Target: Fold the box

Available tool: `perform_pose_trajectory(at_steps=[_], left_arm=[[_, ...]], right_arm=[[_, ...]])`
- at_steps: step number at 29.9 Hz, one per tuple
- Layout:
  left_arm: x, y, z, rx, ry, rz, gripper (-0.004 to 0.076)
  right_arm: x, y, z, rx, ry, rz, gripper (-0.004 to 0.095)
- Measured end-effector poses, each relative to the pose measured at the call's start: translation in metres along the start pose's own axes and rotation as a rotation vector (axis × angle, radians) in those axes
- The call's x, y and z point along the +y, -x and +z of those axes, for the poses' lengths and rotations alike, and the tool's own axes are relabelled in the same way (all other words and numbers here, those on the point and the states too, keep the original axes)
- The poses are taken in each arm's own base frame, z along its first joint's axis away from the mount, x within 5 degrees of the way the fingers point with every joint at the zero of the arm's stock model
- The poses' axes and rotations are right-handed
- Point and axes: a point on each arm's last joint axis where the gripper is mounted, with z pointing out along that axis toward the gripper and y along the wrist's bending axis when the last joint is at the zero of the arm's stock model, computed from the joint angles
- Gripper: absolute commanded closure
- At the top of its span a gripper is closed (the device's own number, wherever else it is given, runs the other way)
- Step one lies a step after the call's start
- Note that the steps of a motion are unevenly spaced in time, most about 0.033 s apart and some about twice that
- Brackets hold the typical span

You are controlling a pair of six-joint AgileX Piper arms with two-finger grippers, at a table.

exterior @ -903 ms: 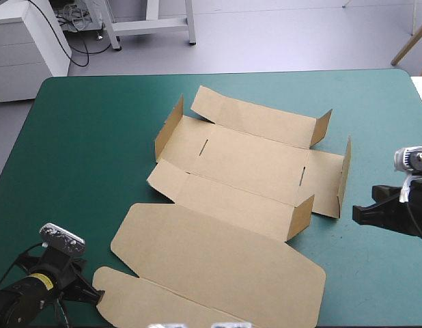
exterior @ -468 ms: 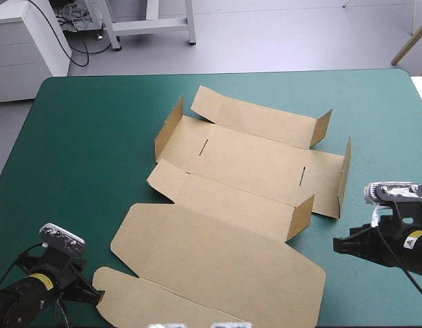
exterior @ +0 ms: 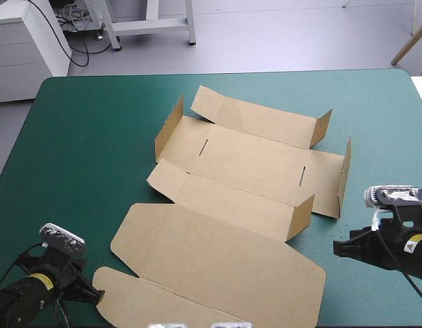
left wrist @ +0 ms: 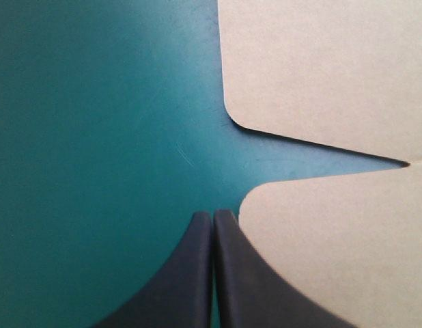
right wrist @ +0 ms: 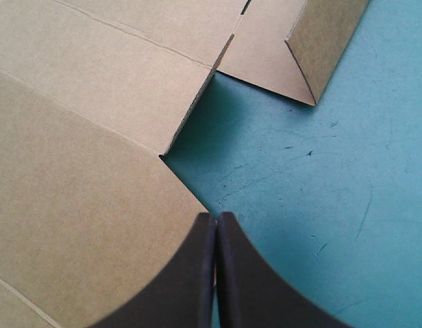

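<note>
Right tool (right wrist: 216,217), pressed together, has come nearer the box (exterior: 238,171); left tool (left wrist: 212,213) likewise pressed together. Folding seems about to begin.

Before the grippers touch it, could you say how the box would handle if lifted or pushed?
The box looks thin, so probably light, sliding readily on the teal-green cover. Its small flaps stand unaided, suggesting stiff panels. Lifted by one edge, it would likely hinge along its creases.
</note>
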Motion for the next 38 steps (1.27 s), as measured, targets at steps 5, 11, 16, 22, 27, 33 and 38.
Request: perform_pose_trajectory(at_steps=[5,11,16,22,27,33,38], left_arm=[[0.0,0.0,0.0,0.0,0.0,0.0,0.0734],[0.0,0.0,0.0,0.0,0.0,0.0,0.0734],[0.0,0.0,0.0,0.0,0.0,0.0,0.0734],[0.0,0.0,0.0,0.0,0.0,0.0,0.0734],[0.0,0.0,0.0,0.0,0.0,0.0,0.0734],[0.0,0.0,0.0,0.0,0.0,0.0,0.0734],[0.0,0.0,0.0,0.0,0.0,0.0,0.0734]], right_arm=[[-0.002,0.0,0.0,0.001,-0.027,0.008,0.0729],[-0.001,0.0,0.0,0.0,-0.011,0.021,0.0331],[0.003,0.0,0.0,-0.001,0.03,0.036,0.0247],[0.003,0.001,0.0,-0.007,0.036,0.012,0.0247],[0.006,0.007,-0.001,-0.08,0.07,0.054,0.0281],[0.007,0.02,0.014,-0.051,0.113,0.115,0.0318],[0.001,0.037,0.049,0.073,0.119,0.146,0.0319]])
